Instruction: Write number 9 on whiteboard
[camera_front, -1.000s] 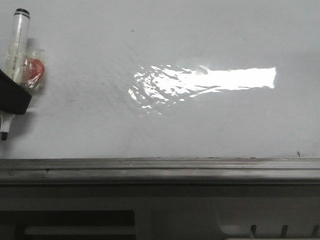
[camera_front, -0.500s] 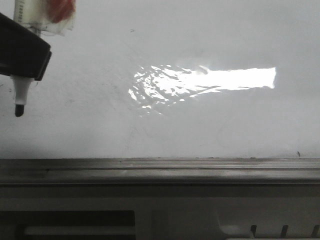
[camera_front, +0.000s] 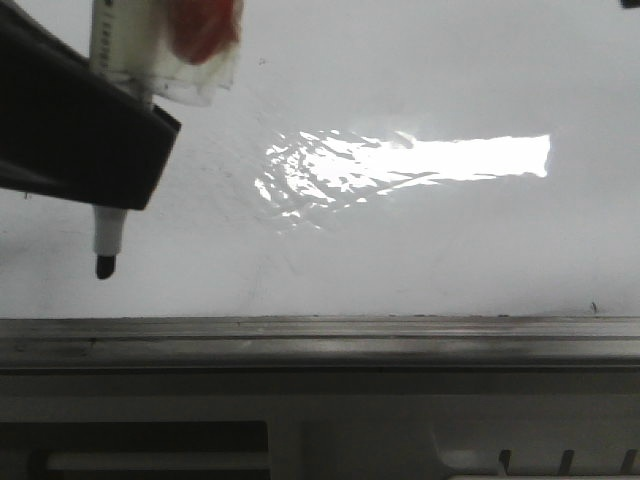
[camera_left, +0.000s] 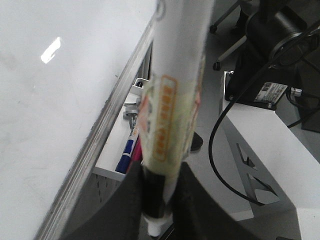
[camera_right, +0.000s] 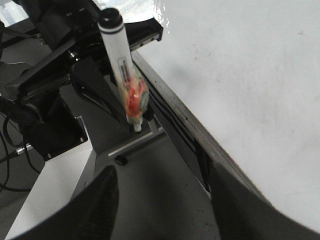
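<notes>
Gripping a marker (camera_front: 118, 60), left jaws shut; right jaws apart; label (camera_left: 162, 120) unreadable.

One whiteboard (camera_front: 420, 90), one marker (camera_front: 112, 215) gripped upright, and two hands, left (camera_front: 95, 160) and right (camera_right: 162, 210).

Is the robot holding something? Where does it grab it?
Yes. The left gripper holds a whiteboard marker, clamped on the lower barrel just above the black tip. The right gripper is open and holds nothing.
</notes>
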